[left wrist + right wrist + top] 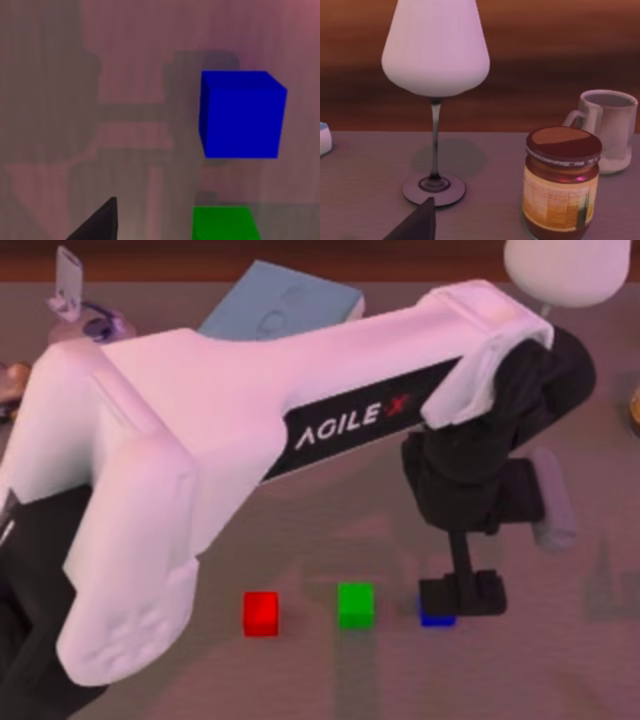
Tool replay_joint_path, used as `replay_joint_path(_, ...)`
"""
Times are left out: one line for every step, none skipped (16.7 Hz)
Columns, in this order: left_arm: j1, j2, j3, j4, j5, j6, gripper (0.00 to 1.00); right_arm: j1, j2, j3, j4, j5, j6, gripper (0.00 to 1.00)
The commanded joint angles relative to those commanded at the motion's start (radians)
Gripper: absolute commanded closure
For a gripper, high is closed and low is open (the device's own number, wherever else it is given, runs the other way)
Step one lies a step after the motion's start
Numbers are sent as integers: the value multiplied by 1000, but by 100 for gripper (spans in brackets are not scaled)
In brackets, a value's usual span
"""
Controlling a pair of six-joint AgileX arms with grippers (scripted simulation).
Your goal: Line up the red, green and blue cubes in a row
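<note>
Near the table's front edge the red cube (261, 613), the green cube (355, 604) and the blue cube (437, 618) lie in a row, left to right, with even gaps. My left arm reaches across the table, and its gripper (460, 595) hangs just above and behind the blue cube, open and holding nothing. The left wrist view shows the blue cube (242, 115) resting free on the table, the green cube (225, 225) beside it and one dark fingertip (100, 225) off to the side. My right gripper is out of the top view; one of its fingers (417, 222) shows in its wrist view.
A pale-blue book (285, 305) lies at the back under the left arm. A wine glass (560, 265) stands at the back right. In the right wrist view, the wine glass (435, 50), a lidded jar (562, 180) and a mug (610, 127) stand before it.
</note>
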Motion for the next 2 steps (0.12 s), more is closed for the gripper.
replay_joint_path(2,-6,15,-16,0,0,0,0,0,0,0,0,0,0)
replay_joint_path(3,-8,20,-22,0,0,0,0,0,0,0,0,0,0)
